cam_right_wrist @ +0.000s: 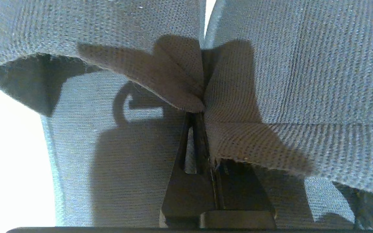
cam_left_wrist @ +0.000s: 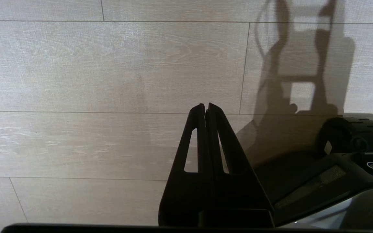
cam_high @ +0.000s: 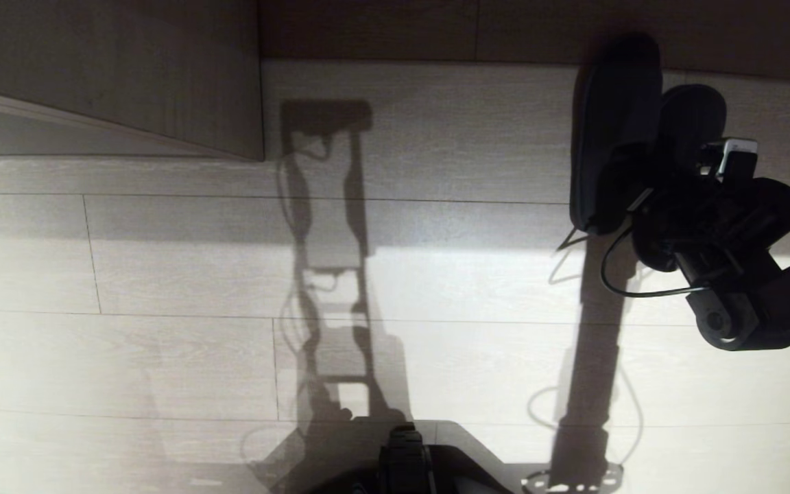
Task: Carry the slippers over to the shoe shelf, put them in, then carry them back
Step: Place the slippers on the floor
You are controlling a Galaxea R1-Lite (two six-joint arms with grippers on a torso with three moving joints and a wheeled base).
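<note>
Your right gripper (cam_high: 649, 189) is pinching both slippers (cam_high: 618, 130) at once. In the right wrist view the two fingers (cam_right_wrist: 202, 142) are pressed together on the inner edges of the two fabric uppers, where these meet. The slippers (cam_right_wrist: 270, 64) hang side by side from this one thin fold. In the head view they sit at about two o'clock, dark shapes lying along the line from your base toward the far edge, over the pale floor (cam_high: 162, 274).

The risk is in this grip. You hold only a small bite of soft cloth, so one upper can slide out while the other stays. Then one slipper will fall, probably during driving or when the arm swings. A quick stop of the base would be the likely cause. The soles are not supported, so they may also swing and catch the edge of the shelf when you bring them in.

The shelf (cam_high: 114, 75) I judge to be the light wood panel at about ten to eleven o'clock. Only its outer face and a pale board below are seen, so I cannot tell what is inside. Nothing of the task is in it yet; the slippers are well apart from it.

Your left gripper (cam_left_wrist: 206, 108) is idle near the base, pressed together on nothing.
</note>
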